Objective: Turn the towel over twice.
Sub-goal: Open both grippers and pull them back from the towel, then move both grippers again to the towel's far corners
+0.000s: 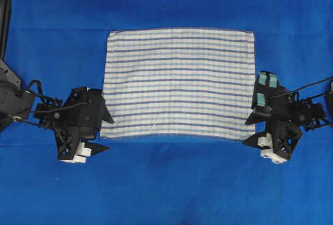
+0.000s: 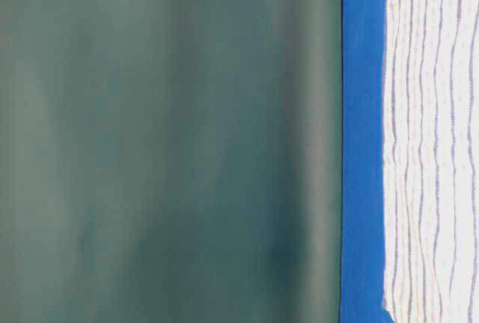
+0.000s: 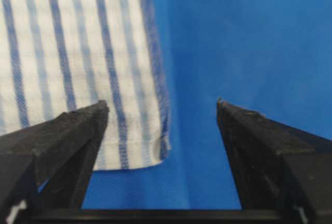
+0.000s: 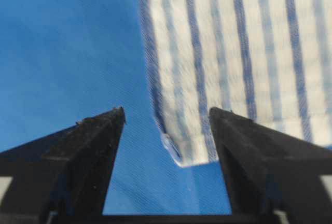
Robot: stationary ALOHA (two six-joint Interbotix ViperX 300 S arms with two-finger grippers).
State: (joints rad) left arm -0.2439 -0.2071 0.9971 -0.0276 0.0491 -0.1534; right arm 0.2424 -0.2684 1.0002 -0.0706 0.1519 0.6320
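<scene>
Item: towel (image 1: 179,83). We log it lying flat and spread open on the blue sheet (image 1: 171,183), long side running left to right in the overhead view, dark stripes parallel to that side, all four corners square and unfolded.

Item: left gripper (image 1: 106,131). Overhead, we place it at the towel's near left corner. Its wrist camera adds what the overhead cannot: the fingers (image 3: 67,136) stand wide apart with nothing between them but sheet and the towel corner (image 3: 155,154), which lies flat below, one finger over the cloth, the other over bare sheet. We see no grip on the cloth.

Item: right gripper (image 1: 252,131). Overhead, it sits at the near right corner, teal pads showing on its body. From its wrist camera we record the fingers (image 4: 96,146) likewise spread wide, the hemmed corner (image 4: 181,154) lying between them, unheld.

Item: surface. The sheet covers the table in every view; we note a fine weave in the wrist views. The table-level view alone shows the room beyond: a plain, blurred dark-green backdrop (image 2: 165,143), then a strip of sheet (image 2: 363,143), then the towel's far edge (image 2: 389,151), slightly wavy.

Item: a dark upright object (image 1: 5,11) at the overhead's left edge, too cropped for us to identify.
</scene>
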